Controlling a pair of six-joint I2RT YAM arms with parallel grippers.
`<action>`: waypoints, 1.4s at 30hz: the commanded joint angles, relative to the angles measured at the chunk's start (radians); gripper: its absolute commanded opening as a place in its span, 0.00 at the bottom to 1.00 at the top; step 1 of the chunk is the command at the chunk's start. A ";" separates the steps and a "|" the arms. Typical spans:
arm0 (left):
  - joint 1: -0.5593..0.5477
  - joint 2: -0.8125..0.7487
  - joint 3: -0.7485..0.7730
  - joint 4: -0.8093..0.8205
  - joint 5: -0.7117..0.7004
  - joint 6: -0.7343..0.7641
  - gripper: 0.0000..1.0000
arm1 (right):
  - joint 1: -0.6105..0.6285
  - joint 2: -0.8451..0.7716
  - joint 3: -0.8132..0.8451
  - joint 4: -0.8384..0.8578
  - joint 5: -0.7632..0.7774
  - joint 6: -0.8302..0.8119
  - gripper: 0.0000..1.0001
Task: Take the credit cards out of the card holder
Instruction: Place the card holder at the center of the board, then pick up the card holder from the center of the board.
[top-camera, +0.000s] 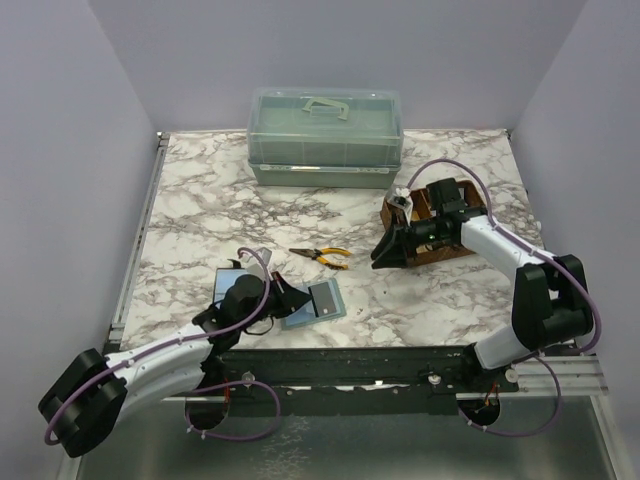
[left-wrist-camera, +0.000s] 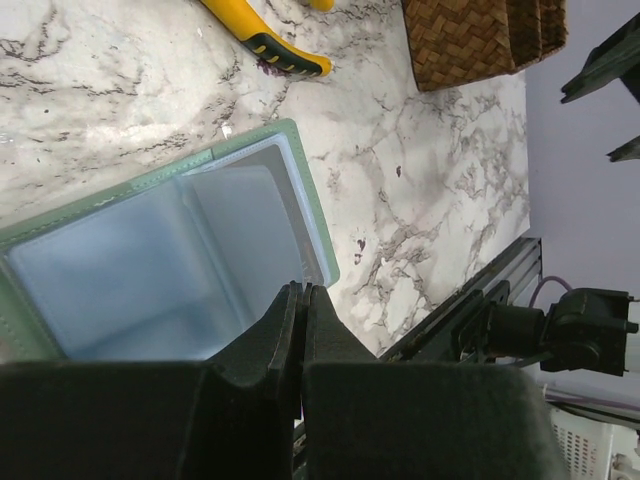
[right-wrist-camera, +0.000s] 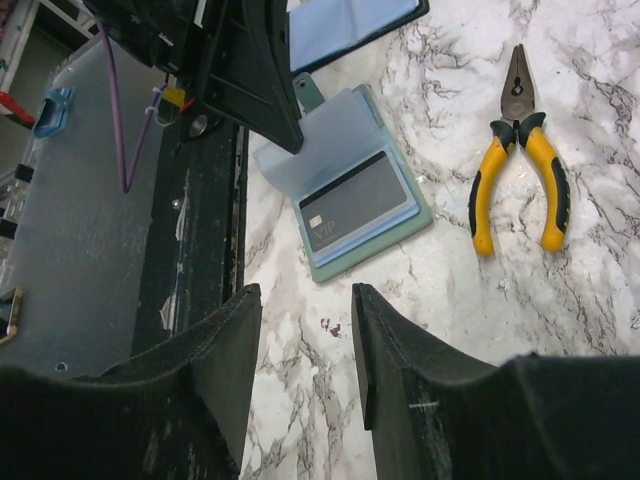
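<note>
Card holder (top-camera: 303, 320) is laid open on marble table (top-camera: 200, 200) near the front edge, w/ L gripper (top-camera: 290, 302) at its left side. One grey credit card (right-wrist-camera: 355, 205) is seen tucked in a pocket; other cards can't be made out. L fingers (left-wrist-camera: 285, 330) are pressed together, tips at the holder's clear sleeve edge; whether sleeve is pinched can't be told. R gripper (right-wrist-camera: 305, 340) is held spread, nothing between fingers, just left of woven tray (left-wrist-camera: 470, 40). Yellow-handled pliers (top-camera: 322, 256) are placed btwn holder & tray. Lidded plastic box (top-camera: 325, 135) is set at far edge.
</note>
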 joint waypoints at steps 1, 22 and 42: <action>0.008 -0.093 -0.025 -0.074 -0.024 -0.028 0.00 | 0.020 0.025 0.026 0.004 0.031 0.005 0.48; 0.011 -0.110 0.104 -0.553 -0.156 -0.148 0.07 | 0.186 0.151 0.035 0.073 0.165 0.156 0.47; 0.014 -0.524 0.227 -0.706 -0.180 -0.073 0.99 | 0.362 0.268 0.040 0.362 0.433 0.755 0.45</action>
